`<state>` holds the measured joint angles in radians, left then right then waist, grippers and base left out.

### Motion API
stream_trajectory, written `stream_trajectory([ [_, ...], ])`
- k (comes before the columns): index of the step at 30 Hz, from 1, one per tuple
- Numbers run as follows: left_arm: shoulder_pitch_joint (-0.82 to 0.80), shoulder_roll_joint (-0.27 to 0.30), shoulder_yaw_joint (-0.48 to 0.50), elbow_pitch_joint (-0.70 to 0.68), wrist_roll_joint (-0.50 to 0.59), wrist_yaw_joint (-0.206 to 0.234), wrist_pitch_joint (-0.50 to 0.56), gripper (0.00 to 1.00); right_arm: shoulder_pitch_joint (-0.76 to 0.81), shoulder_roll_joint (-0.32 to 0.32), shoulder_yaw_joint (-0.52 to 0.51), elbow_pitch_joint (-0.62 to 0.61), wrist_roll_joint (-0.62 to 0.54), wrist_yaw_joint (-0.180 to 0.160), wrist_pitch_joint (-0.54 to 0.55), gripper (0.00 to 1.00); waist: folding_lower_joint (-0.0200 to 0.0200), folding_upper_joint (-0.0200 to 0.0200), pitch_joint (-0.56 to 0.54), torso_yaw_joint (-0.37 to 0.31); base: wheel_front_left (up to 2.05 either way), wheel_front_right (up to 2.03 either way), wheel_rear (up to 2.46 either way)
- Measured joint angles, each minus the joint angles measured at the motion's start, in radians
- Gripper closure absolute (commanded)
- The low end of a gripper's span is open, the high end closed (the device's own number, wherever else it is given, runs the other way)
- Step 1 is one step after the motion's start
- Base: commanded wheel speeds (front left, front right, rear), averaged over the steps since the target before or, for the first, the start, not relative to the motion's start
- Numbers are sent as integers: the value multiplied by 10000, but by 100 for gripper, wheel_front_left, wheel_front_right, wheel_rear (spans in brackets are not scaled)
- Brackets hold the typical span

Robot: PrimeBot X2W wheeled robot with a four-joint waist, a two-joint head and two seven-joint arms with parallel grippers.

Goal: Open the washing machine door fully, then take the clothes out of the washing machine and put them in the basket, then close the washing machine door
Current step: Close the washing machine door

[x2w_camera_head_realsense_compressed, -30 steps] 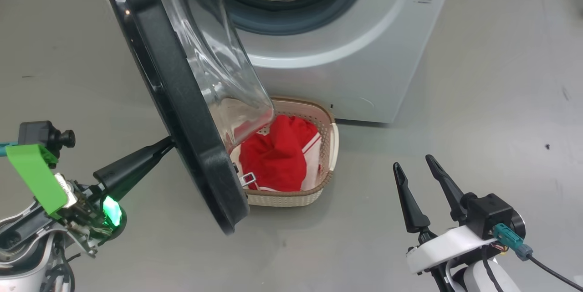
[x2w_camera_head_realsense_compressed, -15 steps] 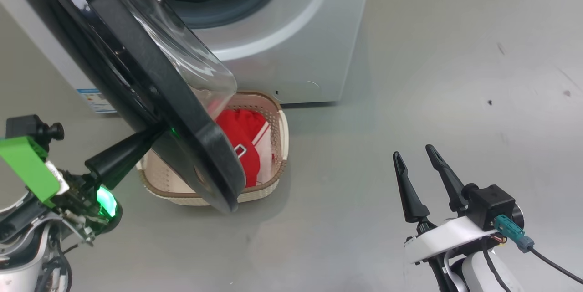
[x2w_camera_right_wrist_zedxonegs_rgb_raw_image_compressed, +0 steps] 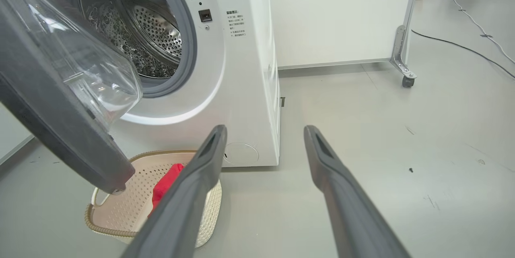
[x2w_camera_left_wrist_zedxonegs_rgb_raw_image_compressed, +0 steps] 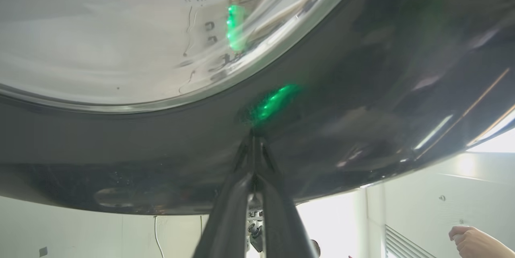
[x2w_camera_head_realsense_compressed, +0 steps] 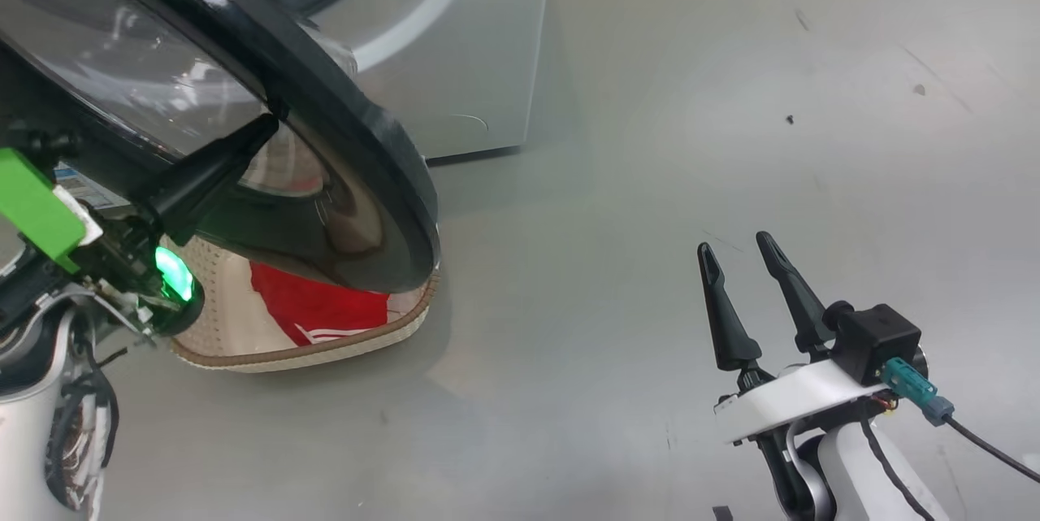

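On grey floor point(x2w_camera_head_realsense_compressed: 650, 139) before the washing machine point(x2w_camera_right_wrist_zedxonegs_rgb_raw_image_compressed: 241, 89), presses pinched-together left fingers point(x2w_camera_left_wrist_zedxonegs_rgb_raw_image_compressed: 231, 201) tip-first on the glossy black rim of the washing machine door point(x2w_camera_left_wrist_zedxonegs_rgb_raw_image_compressed: 362, 69), part-open above the basket point(x2w_camera_right_wrist_zedxonegs_rgb_raw_image_compressed: 108, 213) of red clothes point(x2w_camera_head_realsense_compressed: 325, 306); right fingers point(x2w_camera_right_wrist_zedxonegs_rgb_raw_image_compressed: 193, 177) wide, empty; probably stiff, heavy, slick: push rim, not glass.

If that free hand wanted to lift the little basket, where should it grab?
Probably the basket by its brown rim nearest the robot, coming from the open floor with the open right gripper: the washing machine door overhangs the rest, and the thin rim suits a pinch.
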<state>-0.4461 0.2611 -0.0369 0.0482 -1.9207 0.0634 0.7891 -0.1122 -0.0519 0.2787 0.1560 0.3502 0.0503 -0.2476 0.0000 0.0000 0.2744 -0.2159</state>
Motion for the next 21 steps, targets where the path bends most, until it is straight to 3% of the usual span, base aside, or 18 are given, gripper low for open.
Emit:
stream_trajectory([
  [21,-2292,48,-123,1421,775,454,-943,100,-537,44,293,-265,897,-42,0,0,0,0,823,-1633,0,0,0],
])
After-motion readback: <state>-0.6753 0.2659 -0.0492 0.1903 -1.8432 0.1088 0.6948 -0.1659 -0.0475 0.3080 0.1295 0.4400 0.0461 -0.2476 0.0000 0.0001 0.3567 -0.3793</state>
